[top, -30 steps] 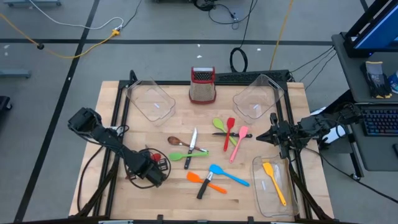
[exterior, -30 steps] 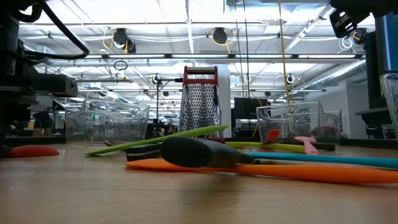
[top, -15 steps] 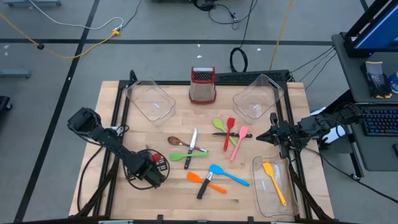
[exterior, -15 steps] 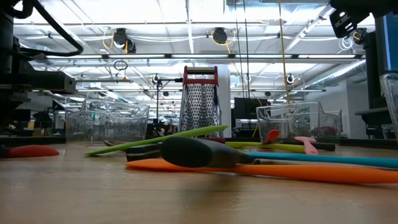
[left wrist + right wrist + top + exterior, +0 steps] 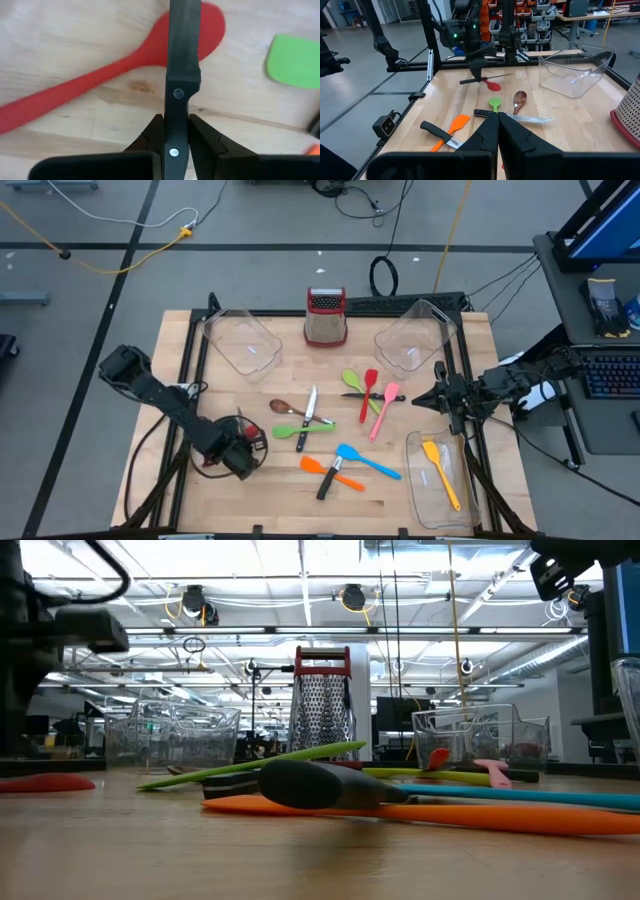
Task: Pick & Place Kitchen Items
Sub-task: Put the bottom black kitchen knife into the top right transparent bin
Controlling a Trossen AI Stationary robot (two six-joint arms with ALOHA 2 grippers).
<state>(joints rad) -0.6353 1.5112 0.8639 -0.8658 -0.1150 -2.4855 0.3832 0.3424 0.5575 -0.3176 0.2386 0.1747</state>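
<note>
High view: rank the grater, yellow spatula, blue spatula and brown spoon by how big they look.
1. The grater looks bulkiest.
2. The yellow spatula and blue spatula look about alike in length, so they are not ranked apart.
3. The brown spoon looks smallest.

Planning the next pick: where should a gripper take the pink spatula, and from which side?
Probably its handle's free end, from straight above, closing across it: the pink spatula lies flat, its head crowded by the red spatula, while bare wood flanks the handle end.
</note>
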